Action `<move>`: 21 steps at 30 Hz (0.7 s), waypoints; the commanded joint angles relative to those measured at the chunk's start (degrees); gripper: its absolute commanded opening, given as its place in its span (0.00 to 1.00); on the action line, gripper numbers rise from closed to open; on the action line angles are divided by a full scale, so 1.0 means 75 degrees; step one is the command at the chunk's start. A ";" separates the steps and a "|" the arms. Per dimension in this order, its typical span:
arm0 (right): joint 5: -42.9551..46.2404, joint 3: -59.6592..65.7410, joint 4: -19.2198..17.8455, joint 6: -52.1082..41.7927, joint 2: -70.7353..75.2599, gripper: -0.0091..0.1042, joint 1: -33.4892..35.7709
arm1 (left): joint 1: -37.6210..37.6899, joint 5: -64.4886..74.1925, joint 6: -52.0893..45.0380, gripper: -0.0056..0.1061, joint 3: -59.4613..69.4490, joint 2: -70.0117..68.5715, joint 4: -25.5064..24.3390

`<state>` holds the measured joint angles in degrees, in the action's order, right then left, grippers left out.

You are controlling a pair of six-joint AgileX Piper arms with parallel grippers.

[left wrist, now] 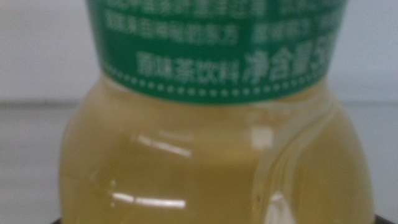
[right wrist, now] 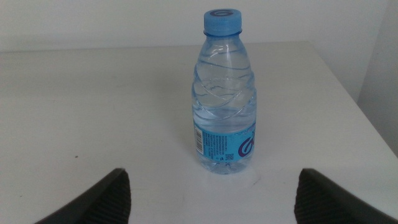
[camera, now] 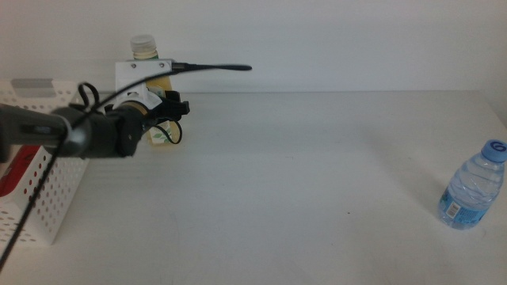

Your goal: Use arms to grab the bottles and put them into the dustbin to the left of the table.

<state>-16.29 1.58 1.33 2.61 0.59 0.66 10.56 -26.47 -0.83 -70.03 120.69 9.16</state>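
The right gripper (right wrist: 211,199), outside the middle view, shows only in its wrist view: jaws spread wide, apart from the upright water bottle (right wrist: 225,93) near the table's (camera: 301,182) right edge. The left wrist view fills with the tea bottle (left wrist: 217,155), hiding the jaws, so their state cannot be told. Counted: 2 bottles, 1 dustbin (camera: 47,198) at left. Farther back, the left arm (camera: 95,134) reaches level across the dustbin to the tea bottle at the far left of the table.

Middle view: high, facing forward over white matte tabletop (camera: 317,174). Wrist views: low (left pressed close). Shared: both bottles.
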 commanded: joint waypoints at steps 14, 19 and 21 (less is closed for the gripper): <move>0.0588 -0.0054 -0.0039 -0.0071 0.0201 0.74 -0.0049 | 0.0111 0.5323 0.0110 0.24 -0.0151 -0.3548 -0.0493; 0.0588 -0.0054 -0.0039 -0.0071 0.0201 0.74 -0.0049 | 0.0111 0.6947 0.0045 0.20 -0.0163 -0.4498 -0.0602; 0.0588 -0.0054 -0.0039 -0.0071 0.0201 0.74 -0.0049 | 0.0111 0.7519 0.0045 0.17 -0.0163 -0.4812 -0.0602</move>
<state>-16.29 1.58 1.33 2.61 0.59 0.66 11.30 31.58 -0.82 -69.01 89.47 4.68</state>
